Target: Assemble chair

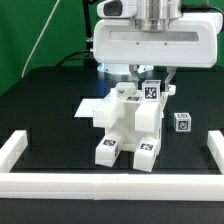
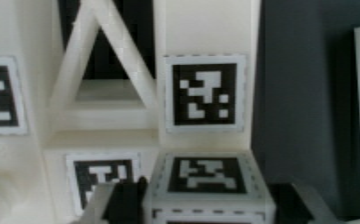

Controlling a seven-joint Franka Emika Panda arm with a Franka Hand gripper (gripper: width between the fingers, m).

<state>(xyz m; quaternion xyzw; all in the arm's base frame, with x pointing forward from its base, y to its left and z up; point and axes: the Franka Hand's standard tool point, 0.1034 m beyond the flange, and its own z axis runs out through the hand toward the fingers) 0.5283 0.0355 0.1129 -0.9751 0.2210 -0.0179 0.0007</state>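
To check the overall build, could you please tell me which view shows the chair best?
The exterior view: nearly the whole chair stands visible on the table. The wrist view shows only a blurry close-up of its tagged white pieces, one between the fingers.

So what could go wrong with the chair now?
The hand straddles a tagged white plastic block atop the chunky white plastic chair; a crooked push might jam it or tip the chair. The small loose white tagged cube beside it could get bumped away.
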